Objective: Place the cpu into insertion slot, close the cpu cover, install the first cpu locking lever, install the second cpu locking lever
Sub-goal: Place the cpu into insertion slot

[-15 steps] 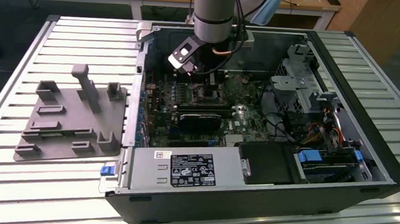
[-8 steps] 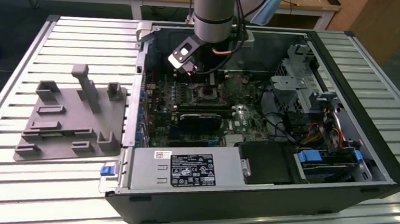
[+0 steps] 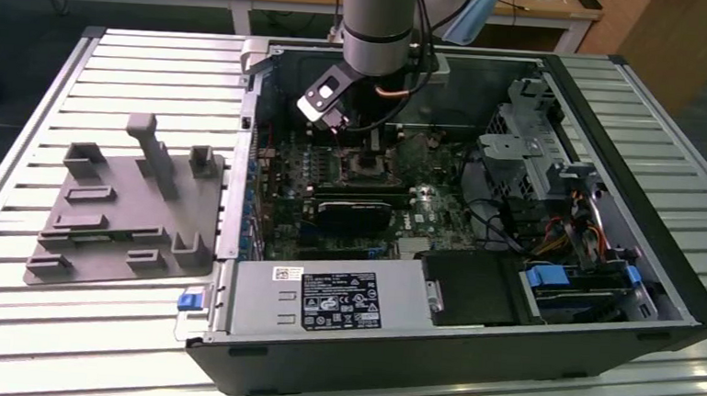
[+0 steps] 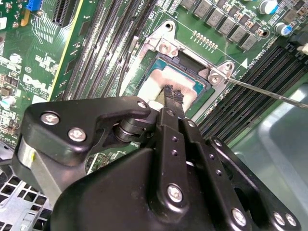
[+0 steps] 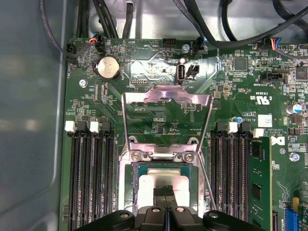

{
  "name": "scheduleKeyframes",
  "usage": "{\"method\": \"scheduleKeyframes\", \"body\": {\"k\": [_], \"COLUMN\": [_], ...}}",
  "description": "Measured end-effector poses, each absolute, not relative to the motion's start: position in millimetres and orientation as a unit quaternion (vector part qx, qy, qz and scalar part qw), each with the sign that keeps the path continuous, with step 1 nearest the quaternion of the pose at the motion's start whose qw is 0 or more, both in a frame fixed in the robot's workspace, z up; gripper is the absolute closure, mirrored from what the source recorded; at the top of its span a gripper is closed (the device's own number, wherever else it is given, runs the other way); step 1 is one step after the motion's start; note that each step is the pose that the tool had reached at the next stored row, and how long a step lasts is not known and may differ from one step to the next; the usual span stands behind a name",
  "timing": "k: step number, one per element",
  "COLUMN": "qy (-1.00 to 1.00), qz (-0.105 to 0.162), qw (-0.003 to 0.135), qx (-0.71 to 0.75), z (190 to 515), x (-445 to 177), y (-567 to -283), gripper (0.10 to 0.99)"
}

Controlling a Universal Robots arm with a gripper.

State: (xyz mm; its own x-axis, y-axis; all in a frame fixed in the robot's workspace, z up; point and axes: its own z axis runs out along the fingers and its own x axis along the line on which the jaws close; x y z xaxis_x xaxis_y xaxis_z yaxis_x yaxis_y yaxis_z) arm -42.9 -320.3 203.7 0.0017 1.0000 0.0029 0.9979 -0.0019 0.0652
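The cpu lies flat in the insertion slot, its dull silver top showing; it is also seen in the second wrist view. My gripper is shut, with its black fingertips pressed together right over the chip's middle and nothing visible between them. The cpu cover, a silvery frame, stands swung open beyond the socket's hinge bracket. A thin wire locking lever sticks out unlatched beside the socket. In the exterior view the gripper hangs just above the socket.
Memory slots flank the socket on both sides. A black card sits in front of it. Drive cages and cables fill the case on the exterior view's right. A grey fixture plate lies on the slatted table outside.
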Motion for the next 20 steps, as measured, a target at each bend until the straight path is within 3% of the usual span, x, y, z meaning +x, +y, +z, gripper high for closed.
{"method": "scheduleKeyframes", "body": {"k": [20], "qy": [0.706], "qz": [0.024], "qw": [0.022], "qx": [0.707], "z": [199.8], "x": [-40.7], "y": [-320.4], "gripper": [0.984]}}
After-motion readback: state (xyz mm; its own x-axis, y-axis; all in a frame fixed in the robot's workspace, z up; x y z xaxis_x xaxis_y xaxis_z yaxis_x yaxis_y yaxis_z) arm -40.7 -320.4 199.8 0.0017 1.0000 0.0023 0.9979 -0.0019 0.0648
